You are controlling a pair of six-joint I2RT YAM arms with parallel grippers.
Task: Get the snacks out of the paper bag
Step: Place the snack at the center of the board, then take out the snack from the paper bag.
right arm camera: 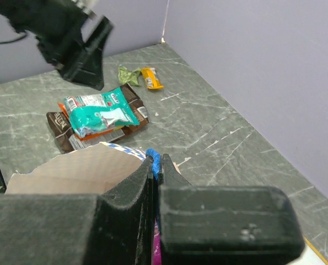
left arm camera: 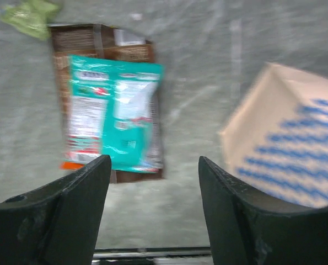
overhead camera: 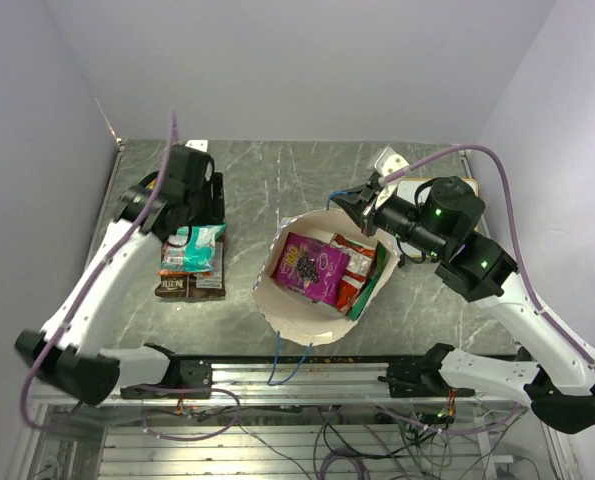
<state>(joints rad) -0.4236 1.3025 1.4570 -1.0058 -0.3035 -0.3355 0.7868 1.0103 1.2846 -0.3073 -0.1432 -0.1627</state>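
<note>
Right gripper [right arm camera: 154, 168] pinches the blue handle [right arm camera: 153, 157] of the paper bag [overhead camera: 285, 318], probably to hold it open, with a purple snack [overhead camera: 312, 268] just below it. Left gripper [left arm camera: 154, 163] hangs spread wide over the teal packet [left arm camera: 117, 110] on the desk [left arm camera: 208, 83].

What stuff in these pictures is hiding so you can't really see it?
- Snacks deeper in the paper bag: top view, the purple packet lies over them.
- Words on the teal packet: left wrist view, blurred.
- Brown packet: mostly under the teal one, in every view.
- Bag's inside: right wrist view, the right claw blocks it.
</note>
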